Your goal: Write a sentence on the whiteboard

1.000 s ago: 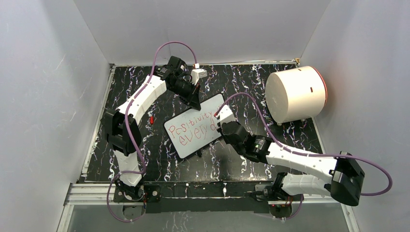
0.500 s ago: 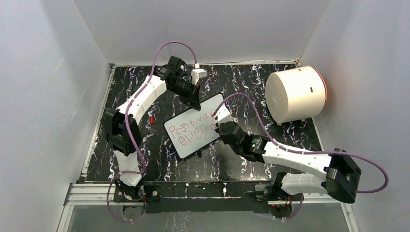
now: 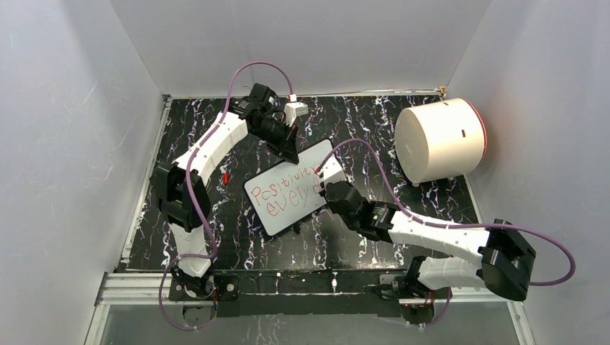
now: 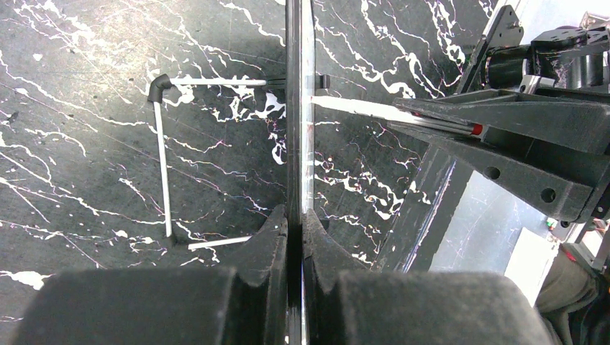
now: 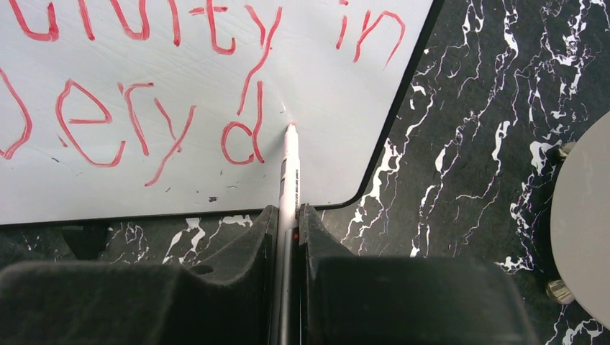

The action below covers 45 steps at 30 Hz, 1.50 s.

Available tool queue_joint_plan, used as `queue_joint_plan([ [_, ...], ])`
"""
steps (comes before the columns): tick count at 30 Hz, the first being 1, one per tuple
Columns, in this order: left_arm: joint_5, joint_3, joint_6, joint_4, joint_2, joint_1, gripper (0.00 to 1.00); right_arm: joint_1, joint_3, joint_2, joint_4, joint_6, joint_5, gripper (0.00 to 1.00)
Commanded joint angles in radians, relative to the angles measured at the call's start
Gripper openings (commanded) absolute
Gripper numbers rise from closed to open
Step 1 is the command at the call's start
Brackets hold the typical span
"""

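The black marbled worktop (image 3: 237,244) carries everything, and I place the rest by the whiteboard (image 3: 286,217), which sits slanted near the middle of it. A big white cylinder (image 3: 439,140) lies on its side well apart from the whiteboard's right end. The left arm (image 3: 216,140) reaches round to the whiteboard's far edge, and its jaws are clenched on that edge; from the left wrist I see the board edge-on between the fingertips. The right arm (image 3: 431,233) comes in from the whiteboard's near right corner, its jaws grasping a white marker (image 5: 289,172). The marker's tip touches the board just right of the last letter. The sentence (image 3: 288,192) is in red: "Positivity" above, followed by what looks like "in", and "every d" below. A thin wire stand (image 4: 164,172) shows behind the whiteboard. A small red piece (image 3: 225,177) lies near its left end; I cannot tell what it is.
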Motion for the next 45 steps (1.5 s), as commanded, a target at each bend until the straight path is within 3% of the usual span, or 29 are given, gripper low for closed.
queue_joint_plan([
  [1,-0.065,-0.016,0.046,-0.071,0.043,-0.029,0.0,-0.005,-0.004,-0.009,0.109,-0.008,0.027,0.0],
  [23,-0.067,-0.011,0.045,-0.071,0.045,-0.029,0.0,-0.007,-0.003,-0.001,0.018,-0.013,-0.122,0.0],
  [45,-0.067,-0.01,0.043,-0.071,0.046,-0.029,0.0,-0.008,-0.027,-0.003,0.001,0.012,-0.044,0.0],
])
